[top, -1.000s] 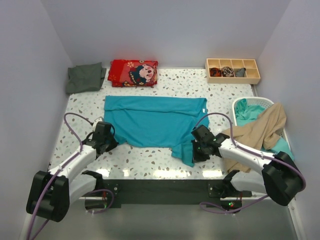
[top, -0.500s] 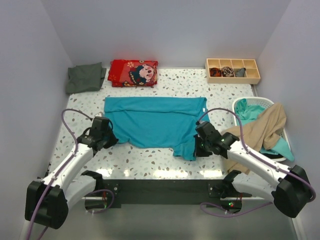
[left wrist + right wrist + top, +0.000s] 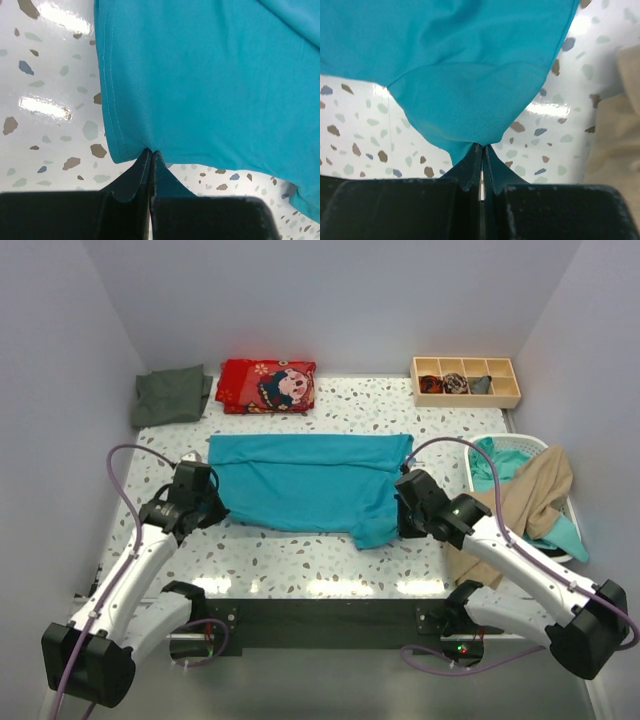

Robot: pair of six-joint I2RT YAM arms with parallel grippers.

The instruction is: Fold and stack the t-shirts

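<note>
- Three t-shirts show. The teal t-shirt [image 3: 300, 485] lies spread across the middle of the table [image 3: 300, 562], and its near right corner hangs in a bunched fold.
- The grey-green t-shirt [image 3: 172, 395] lies folded at the far left corner. The beige t-shirt [image 3: 522, 502] is draped over the near rim of the basket [image 3: 518, 443] at the right.
- The left gripper [image 3: 151, 153] is clenched on the teal t-shirt's near left hem, with cloth pinched between its closed jaws.
- The right gripper [image 3: 481, 148] is clamped on the near right corner, where the cloth gathers into a point at its jaws.
- The one white basket holds more teal cloth [image 3: 490, 462]; what garment it is I cannot tell.
- One wooden tray [image 3: 466, 398] at the far right has four compartments, and three hold a small bundle each.
- One folded red printed cloth [image 3: 267, 385] lies at the far edge, just right of the grey-green t-shirt.
</note>
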